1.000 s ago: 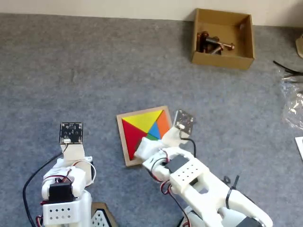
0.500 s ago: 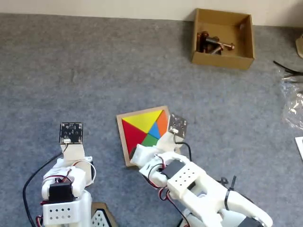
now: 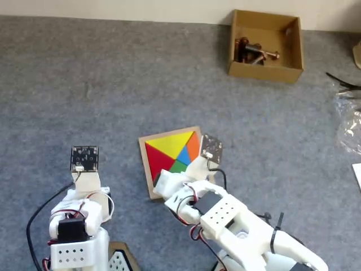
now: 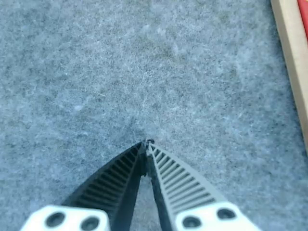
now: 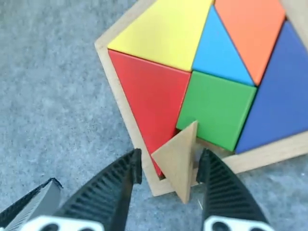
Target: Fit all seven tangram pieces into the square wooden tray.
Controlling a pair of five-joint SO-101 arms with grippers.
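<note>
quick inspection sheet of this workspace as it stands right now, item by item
surface: grey felt table
job's things: square wooden tray holds six coloured pieces; plain wooden triangle lies tilted over the tray's corner, not seated
clutter: cardboard box with metal parts; clear plastic bag
grippers: right gripper open, a finger on either side of the triangle; left gripper shut over bare felt
cables: black cable by left arm's base; black leads at the table's edge
surroundings: pale wall at far edge
</note>
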